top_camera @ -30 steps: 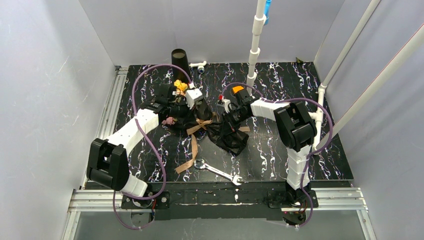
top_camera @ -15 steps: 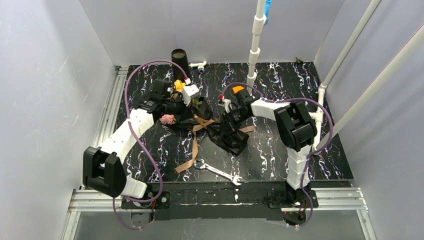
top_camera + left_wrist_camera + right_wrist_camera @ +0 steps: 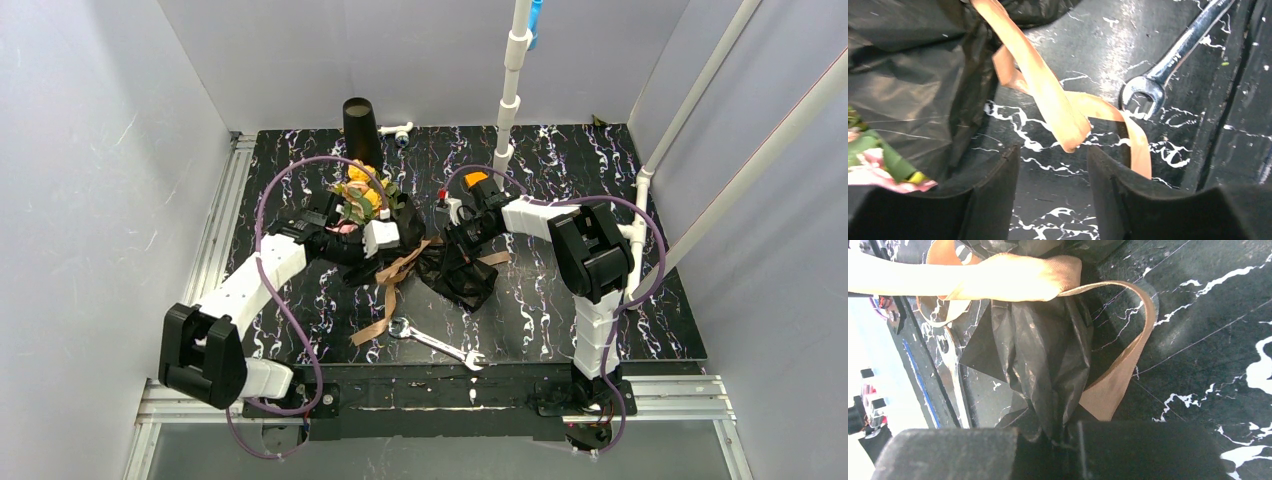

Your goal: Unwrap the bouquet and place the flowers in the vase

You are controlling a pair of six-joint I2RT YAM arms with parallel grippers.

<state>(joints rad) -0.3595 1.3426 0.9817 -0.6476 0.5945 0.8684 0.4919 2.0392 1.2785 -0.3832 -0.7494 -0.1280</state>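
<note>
**A:** Item: the bouquet (image 3: 405, 218). Where is it lying?

**B:** It is lying on its side at the middle of the worktop (image 3: 560, 290). The heads are pointing back-left, apart from the vase (image 3: 357, 120), which is standing upright at the rear edge.

**A:** Appearance?

**B:** Pink and yellow flowers (image 3: 360, 198) with green leaves are showing out of crinkled, glossy black wrapping paper (image 3: 1043, 355). A tan-brown ribbon (image 3: 1043, 95) is looping round the waist. Its tails are trailing forward toward the wrench (image 3: 437, 344). I cannot tell whether the knot is holding.

**A:** Handling?

**B:** I am judging it light and soft throughout. The paper is thin and is likely creasing and sliding rather than keeping any shape. The ribbon is limp and flat. The stems are probably springy, and the heads are prone to snagging in the folds.

**A:** Where to take hold?

**B:** I am suggesting a loose ribbon tail or a free paper edge for the unwrapping. For lifting into the vase, I am suggesting the stems bunched below the heads, never the blooms.

**A:** Jaws?

**B:** The left gripper (image 3: 1053, 192) is hovering low beside the wrap, its jaws standing apart with nothing between them. A ribbon tail is hanging just ahead of the gap. The right gripper (image 3: 1063, 445) is pinching a fold of the wrapping paper at the stem end, jaws together on it.
</note>
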